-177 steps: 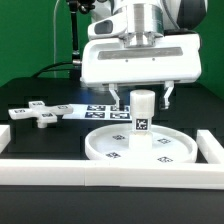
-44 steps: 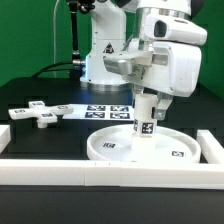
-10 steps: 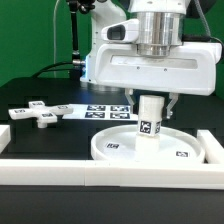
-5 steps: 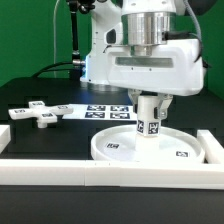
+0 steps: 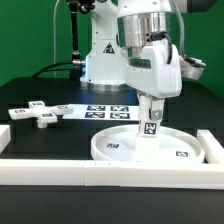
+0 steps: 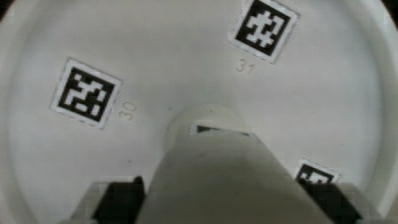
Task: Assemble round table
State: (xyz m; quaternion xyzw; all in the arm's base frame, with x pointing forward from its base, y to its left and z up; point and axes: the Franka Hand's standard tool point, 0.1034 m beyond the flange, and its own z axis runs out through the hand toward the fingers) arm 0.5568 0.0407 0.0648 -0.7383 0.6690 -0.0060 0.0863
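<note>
The robot's two-finger gripper sits right of the middle of the exterior view, and it is pinching the short thick white plastic cylinder leg near its top. The leg stands upright at the centre of the large rimmed round white plastic disc, its lower end touching the disc floor, a black-and-white square tag facing the exterior camera. From the wrist view we look straight down the leg, and the dark fingers hug its two sides; square tags show on the disc floor around it. The disc lies flat on the black table, just behind the long white front border bar. Off to the exterior view's left, well apart from the disc, the small white cross-shaped foot lies flat on the table. Between foot and disc, a little further back, lies the marker board.
</note>
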